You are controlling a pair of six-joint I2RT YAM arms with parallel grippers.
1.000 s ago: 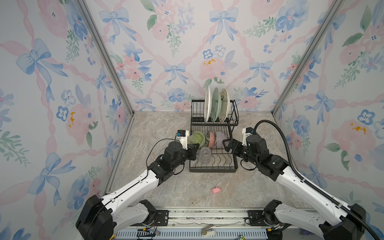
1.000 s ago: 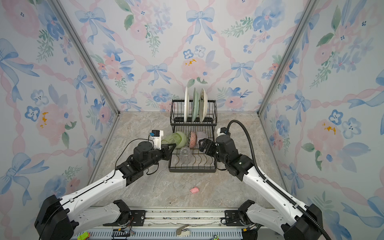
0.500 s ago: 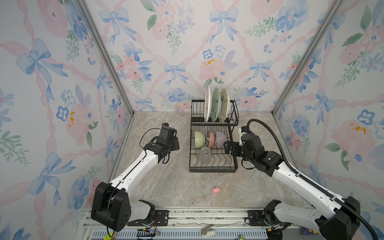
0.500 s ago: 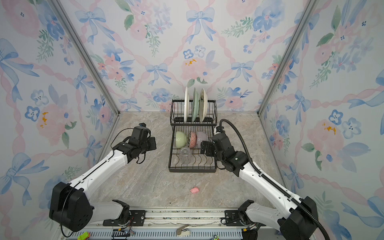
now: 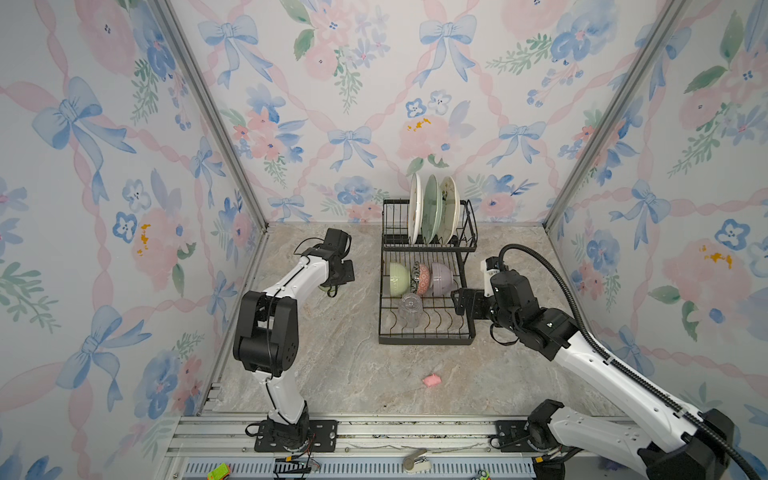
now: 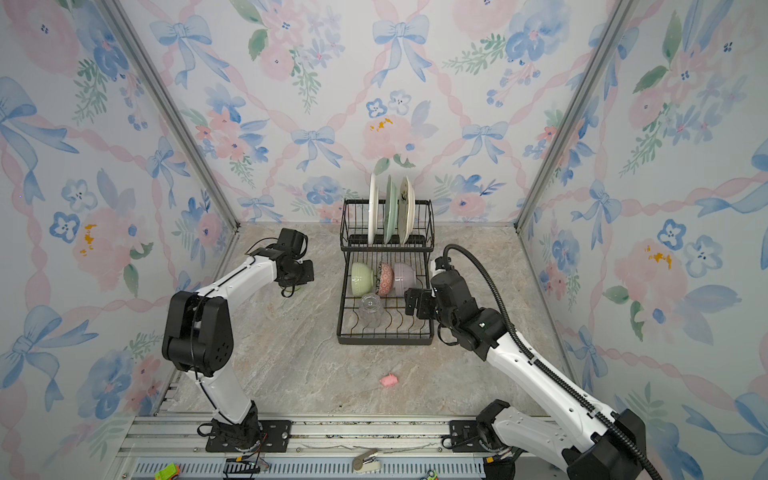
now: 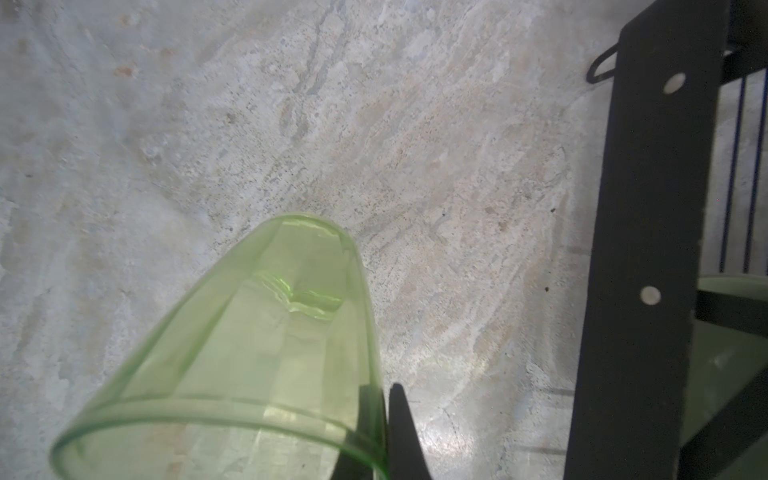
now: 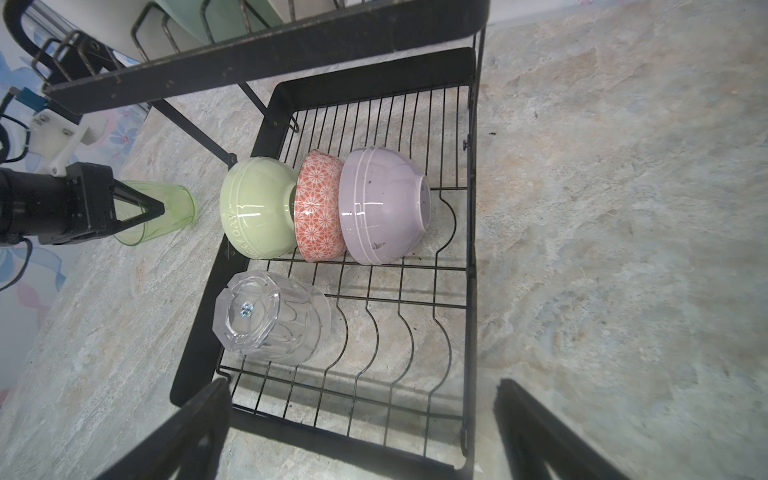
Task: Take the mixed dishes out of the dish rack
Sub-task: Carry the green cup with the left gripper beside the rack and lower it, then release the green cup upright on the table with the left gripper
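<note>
Left gripper (image 7: 382,419) clamped on green tumbler (image 7: 249,353): pinching wall at rim, one finger inside, one outside. Tumbler outside dish rack (image 5: 428,340), tilted over stone table (image 5: 353,361), just left of rack. Touching table or not, can't tell. Right gripper (image 8: 361,386) spread wide, nothing in it, at right edge of lower tier. Bowls (image 5: 422,277) on edge there in tight row: green, pink, lavender. Clear glass (image 5: 410,309) just in front of them. Plates (image 5: 432,210), three, upright in upper tier.
</note>
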